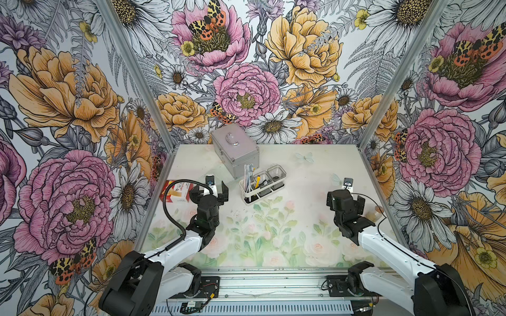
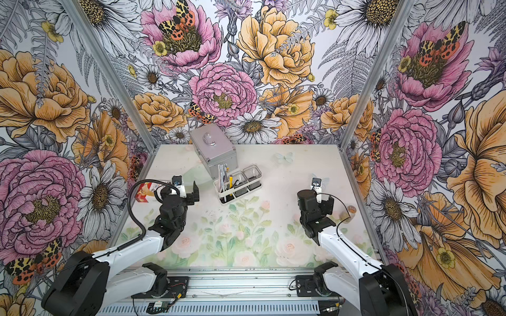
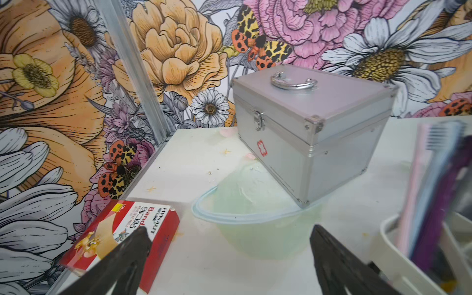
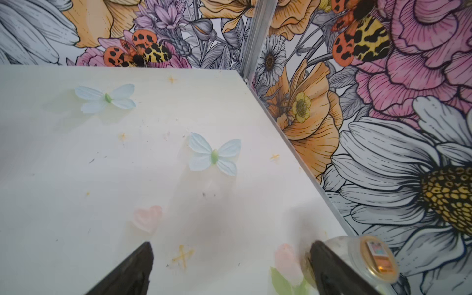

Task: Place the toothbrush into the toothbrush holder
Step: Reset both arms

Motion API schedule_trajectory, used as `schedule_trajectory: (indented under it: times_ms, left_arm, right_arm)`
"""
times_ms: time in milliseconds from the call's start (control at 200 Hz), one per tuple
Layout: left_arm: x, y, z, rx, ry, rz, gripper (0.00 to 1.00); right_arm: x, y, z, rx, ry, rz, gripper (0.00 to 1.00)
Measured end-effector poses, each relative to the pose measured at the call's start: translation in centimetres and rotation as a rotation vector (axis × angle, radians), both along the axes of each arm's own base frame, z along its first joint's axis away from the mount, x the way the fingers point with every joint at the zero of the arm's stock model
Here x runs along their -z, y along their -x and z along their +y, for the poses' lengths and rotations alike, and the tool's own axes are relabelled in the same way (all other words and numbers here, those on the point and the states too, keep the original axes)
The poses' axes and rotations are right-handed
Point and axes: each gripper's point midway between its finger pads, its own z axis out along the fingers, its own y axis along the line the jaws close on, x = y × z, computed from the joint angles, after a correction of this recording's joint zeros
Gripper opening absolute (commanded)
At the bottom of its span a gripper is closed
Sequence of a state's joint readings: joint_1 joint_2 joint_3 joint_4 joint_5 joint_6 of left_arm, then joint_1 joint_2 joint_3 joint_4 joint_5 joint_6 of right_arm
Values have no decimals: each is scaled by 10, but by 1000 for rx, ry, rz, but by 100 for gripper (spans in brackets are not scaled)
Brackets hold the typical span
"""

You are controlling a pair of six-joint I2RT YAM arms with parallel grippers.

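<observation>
The work surface is a pale table [image 1: 301, 188] printed with faint flowers and butterflies. Panels of bold floral wallpaper [image 1: 246, 68] enclose it on three sides.

Toothbrush holder [image 1: 243, 193]: it stands just below the centre of the frame in both top views. It is set at a slant, with the white end toward the lower left and the two clear cups toward the upper right. Several toothbrushes [image 1: 248, 173] stand upright in the open white compartment, heads up. A yellow stick [image 1: 257, 182] stands at the divider next to the first clear cup; which compartment contains it cannot be determined.

Silver case [image 1: 235, 150]: closed, handle on top, just behind the holder toward the upper centre of the frame.

Red box [image 1: 178, 191]: lies flat at the left edge of the table.

Left gripper [image 1: 210, 190]: positioned between the red box and the holder, apart from both. In the left wrist view its two black fingers [image 3: 127, 258] are spread wide, with only bare table between them. The same view shows the toothbrushes, blurred, inside the holder.

Right gripper [image 4: 231, 245]: in the top views it sits at the right of the frame, well apart from the holder. Its fingers [image 4: 329, 270] are spread wide and hold nothing. A small jar [image 4: 375, 260] with an amber lid stands just beside one finger, near the right edge of the table.
</observation>
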State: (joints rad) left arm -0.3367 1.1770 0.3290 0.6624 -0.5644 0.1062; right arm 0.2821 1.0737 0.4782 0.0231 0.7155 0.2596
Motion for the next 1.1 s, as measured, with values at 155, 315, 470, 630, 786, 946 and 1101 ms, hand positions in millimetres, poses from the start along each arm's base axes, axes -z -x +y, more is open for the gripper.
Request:
schedule_trajectory:
  times_ms: [155, 315, 470, 630, 786, 946, 1101]
  left_arm:
    - [11, -13, 30, -45, 24, 23, 99]
    - [-4, -14, 33, -21, 57, -24, 99]
    - [20, -3, 34, -10, 58, -7, 99]
    - [39, -7, 36, -10, 58, 52, 99]
    - [27, -19, 42, -14, 91, 26, 98]
    - [28, -20, 63, -55, 145, 17, 98]
    - [60, -25, 79, -53, 201, 8, 99]
  right_arm:
    - [7, -15, -27, 73, -13, -23, 97]
    - [34, -23, -49, 125, -17, 49, 98]
    - [46, -35, -67, 151, -56, 72, 96]
    - [48, -56, -76, 145, -94, 59, 95]
    - [49, -70, -71, 92, -140, 20, 90]
    - [46, -80, -59, 20, -159, -12, 92]
    - [45, -75, -43, -61, -152, -50, 95]
